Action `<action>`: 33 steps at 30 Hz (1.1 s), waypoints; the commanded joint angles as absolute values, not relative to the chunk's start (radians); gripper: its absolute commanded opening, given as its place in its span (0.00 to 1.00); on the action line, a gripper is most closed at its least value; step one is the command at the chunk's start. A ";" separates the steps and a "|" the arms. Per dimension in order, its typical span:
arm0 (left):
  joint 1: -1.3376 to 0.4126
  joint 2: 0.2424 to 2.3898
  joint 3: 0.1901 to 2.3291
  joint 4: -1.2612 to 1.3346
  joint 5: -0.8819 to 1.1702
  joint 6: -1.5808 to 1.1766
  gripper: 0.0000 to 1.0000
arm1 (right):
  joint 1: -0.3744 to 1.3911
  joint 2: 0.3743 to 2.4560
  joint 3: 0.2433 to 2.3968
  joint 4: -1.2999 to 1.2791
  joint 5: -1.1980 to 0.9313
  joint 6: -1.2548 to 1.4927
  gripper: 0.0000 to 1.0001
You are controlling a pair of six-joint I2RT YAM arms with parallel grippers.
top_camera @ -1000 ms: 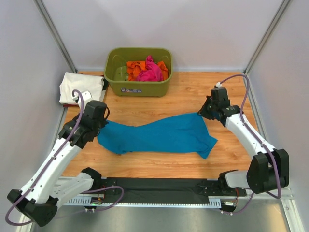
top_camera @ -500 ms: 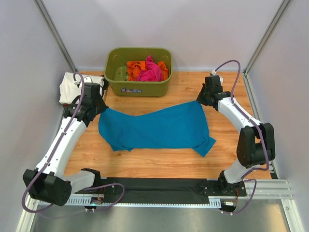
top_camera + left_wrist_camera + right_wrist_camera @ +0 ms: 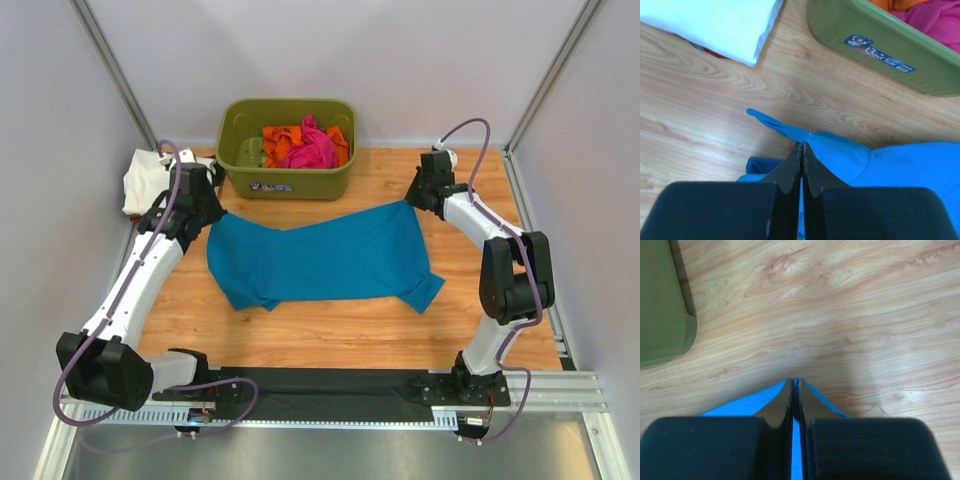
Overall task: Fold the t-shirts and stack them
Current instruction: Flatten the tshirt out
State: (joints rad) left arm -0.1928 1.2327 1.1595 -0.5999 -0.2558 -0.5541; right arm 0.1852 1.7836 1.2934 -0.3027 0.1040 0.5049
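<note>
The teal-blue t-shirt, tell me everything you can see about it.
The teal-blue t-shirt is plain soft cloth, stretched between the grippers, slightly wrinkled, its far edge held up off the wooden table. Fingers of the left gripper are shut on its far left corner, those of the right gripper on its far right corner. A sleeve sticks out near right.
</note>
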 commanded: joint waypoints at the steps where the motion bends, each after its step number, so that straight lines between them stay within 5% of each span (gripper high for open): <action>1: -0.181 1.235 1.203 -0.537 -0.252 -0.520 0.00 | 0.175 1.746 1.345 -0.232 0.129 0.479 0.00; 9: -0.181 1.059 1.244 -0.607 -0.279 -0.502 0.00 | 0.169 1.476 1.272 -0.258 0.167 0.437 0.00; 18: -0.181 0.992 1.581 -0.733 -0.333 -0.390 0.00 | 0.166 1.088 1.383 -0.391 0.276 0.339 0.00; 24: -0.181 1.029 1.801 -0.761 -0.333 -0.318 0.00 | 0.166 1.034 1.535 -0.514 0.325 0.285 0.00; 33: -0.181 1.114 1.976 -0.695 -0.224 -0.218 0.00 | 0.166 1.091 1.453 -0.398 0.350 0.301 0.00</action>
